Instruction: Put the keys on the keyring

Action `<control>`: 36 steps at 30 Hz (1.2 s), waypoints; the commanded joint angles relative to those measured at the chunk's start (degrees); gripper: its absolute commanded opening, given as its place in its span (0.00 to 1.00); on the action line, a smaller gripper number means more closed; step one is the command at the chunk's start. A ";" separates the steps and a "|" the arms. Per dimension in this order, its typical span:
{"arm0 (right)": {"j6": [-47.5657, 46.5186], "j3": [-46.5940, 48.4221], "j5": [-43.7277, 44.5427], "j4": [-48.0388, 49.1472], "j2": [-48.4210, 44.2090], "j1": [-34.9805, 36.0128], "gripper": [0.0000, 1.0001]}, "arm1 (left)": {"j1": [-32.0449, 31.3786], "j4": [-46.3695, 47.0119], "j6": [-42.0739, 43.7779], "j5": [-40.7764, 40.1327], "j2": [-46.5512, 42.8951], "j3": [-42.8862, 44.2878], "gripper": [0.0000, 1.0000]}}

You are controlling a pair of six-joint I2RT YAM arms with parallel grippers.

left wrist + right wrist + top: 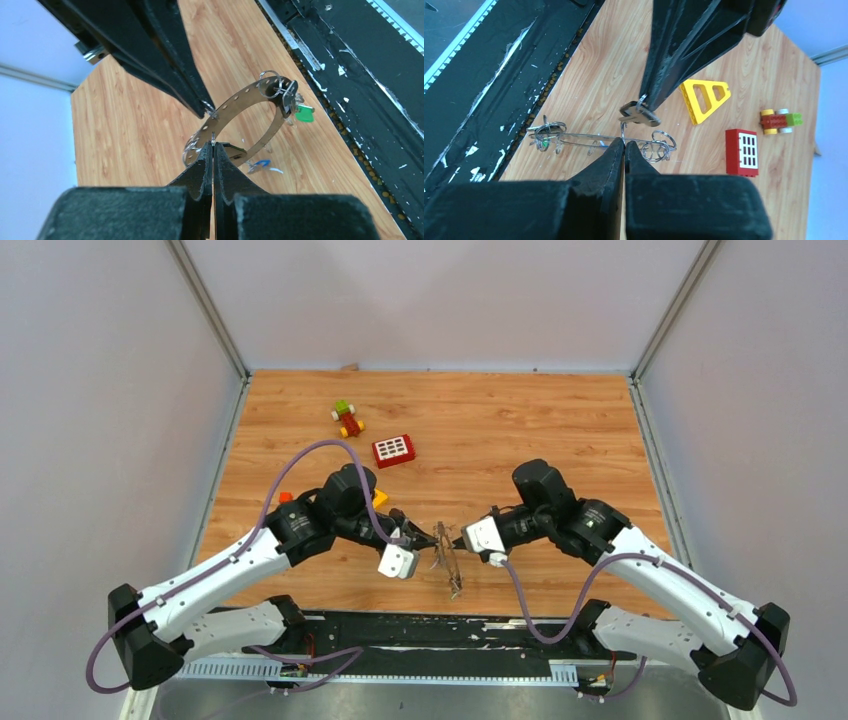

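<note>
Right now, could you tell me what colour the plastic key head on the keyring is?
Green; key head clearest in left wrist view.

Robotics lab test cell. A light wood-grain table is boxed in by plain pale grey wall panels on bare aluminium frame posts. A white-and-black left robot arm and right robot arm are bolted to a scuffed black base plate at the table's near edge. They trail purple cables and end in a black left pincer and right pincer.
</note>
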 commanded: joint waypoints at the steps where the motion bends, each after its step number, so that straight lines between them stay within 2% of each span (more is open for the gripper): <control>1: -3.65 -0.12 -1.49 4.01 -2.04 0.40 0.00 | -2.81 0.04 3.85 -2.28 1.37 1.02 0.00; 18: -8.61 0.67 -4.93 -1.08 2.33 0.94 0.00 | -4.82 3.11 5.78 -9.17 -0.34 -2.13 0.00; 36: -6.52 1.39 -6.15 -0.30 3.23 1.46 0.00 | -4.85 2.38 9.12 -4.54 -0.03 -2.68 0.00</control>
